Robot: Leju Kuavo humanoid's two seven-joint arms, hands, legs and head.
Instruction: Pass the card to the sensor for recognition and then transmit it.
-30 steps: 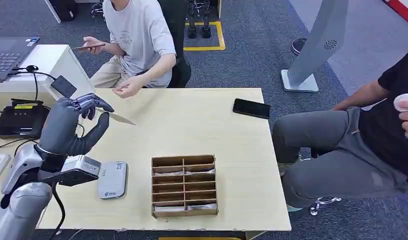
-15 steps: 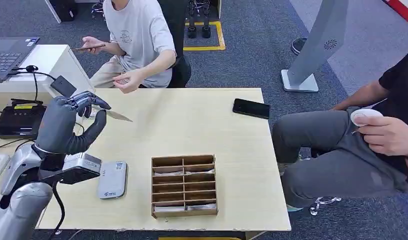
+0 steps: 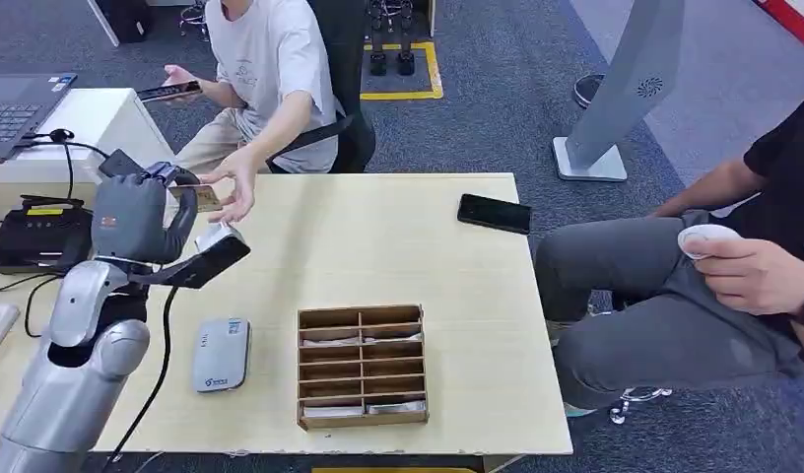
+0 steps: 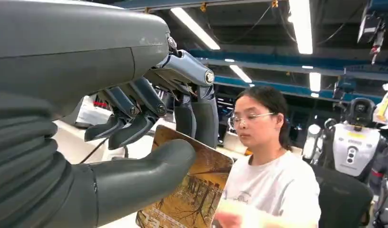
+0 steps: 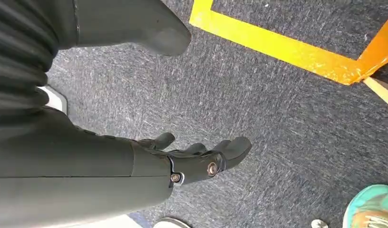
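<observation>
Left hand (image 3: 137, 217) raised at the table's (image 3: 378, 246) far left corner, I pinch the card (image 3: 205, 197) between my thumb and fingers; in the wrist view my thumb presses across its brown, picture-printed face (image 4: 197, 190) with the darker fingers (image 4: 135, 118) curled behind its upper edge. I hold it out toward a seated person in a pale shirt (image 3: 270, 69), whose open hand (image 3: 235, 177) is at the card's far end, at or just beside it; I cannot tell whether those fingers touch it. That person's other hand holds a phone (image 3: 167, 92). My right hand (image 5: 197, 159) hangs low over grey carpet beside a strip of yellow tape (image 5: 277, 47), fingers loosely curled and apart, holding nothing. On the table, a grey card reader (image 3: 221, 353) lies flat near my left arm, just beside a wooden divided tray (image 3: 363, 367) with slim items lying in some of its slots. A black phone (image 3: 495, 213) rests near the far right edge. At the right, a second person sits in grey trousers (image 3: 664, 296), holding a small white object (image 3: 706, 236) in one hand.
</observation>
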